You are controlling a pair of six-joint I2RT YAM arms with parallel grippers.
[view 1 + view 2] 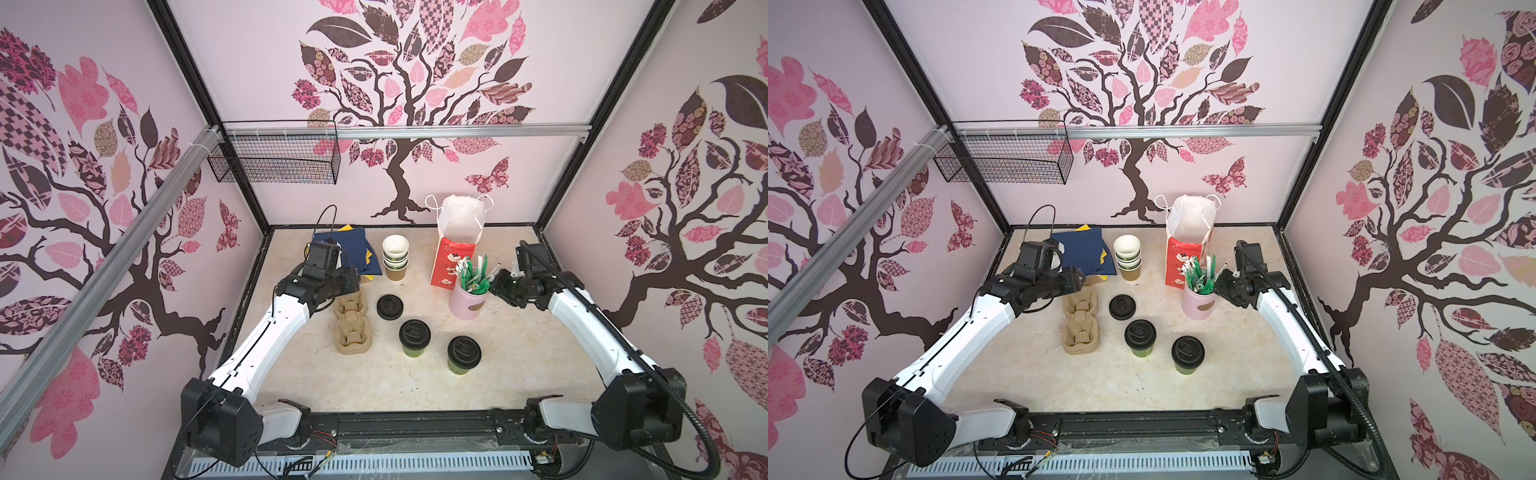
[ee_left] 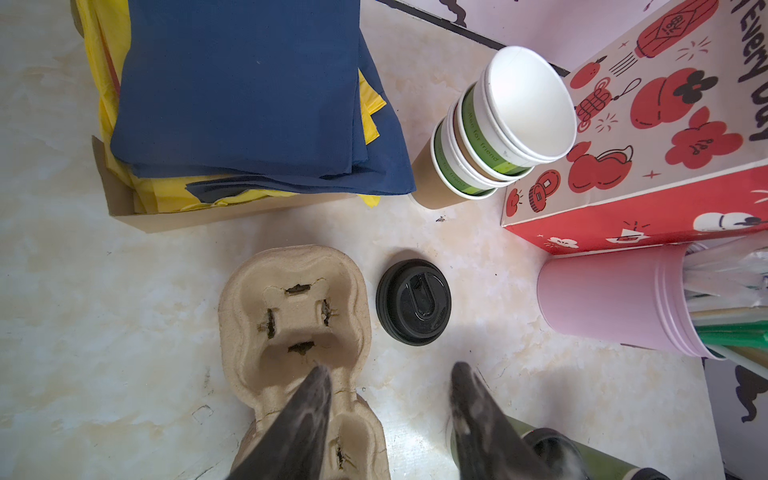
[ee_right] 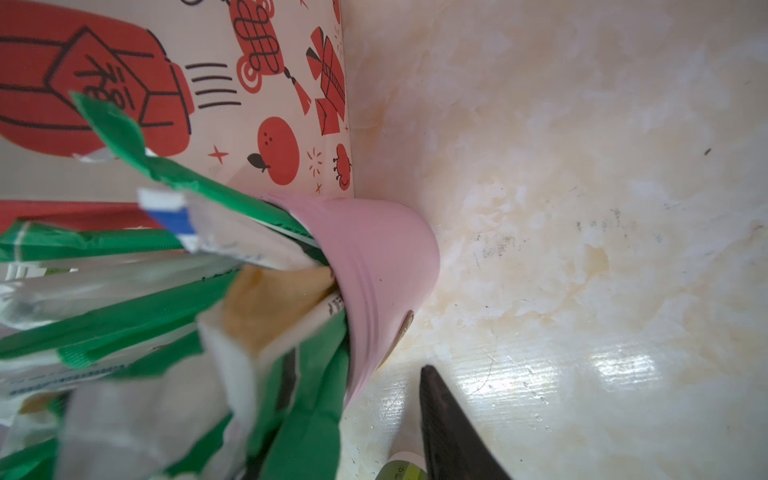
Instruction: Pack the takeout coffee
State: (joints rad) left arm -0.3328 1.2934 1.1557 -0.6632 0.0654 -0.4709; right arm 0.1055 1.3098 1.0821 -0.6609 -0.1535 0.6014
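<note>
Cups (image 1: 414,337) (image 1: 464,354) are sitting in neither gripper. Left gripper (image 2: 390,370) is hovering part-open, empty, over carrier (image 2: 241,316); right gripper (image 1: 498,286) is poising among straws (image 1: 478,276), part-open. Both cups are standing lidded mid-table, near carrier. Likely light, crushable: advising gentle sidewall grip below lid.

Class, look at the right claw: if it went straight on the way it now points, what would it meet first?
Most likely the green and white wrapped packets standing in the pink cup; in both top views the right claw sits right at them. Whether it touches them is unclear.
</note>
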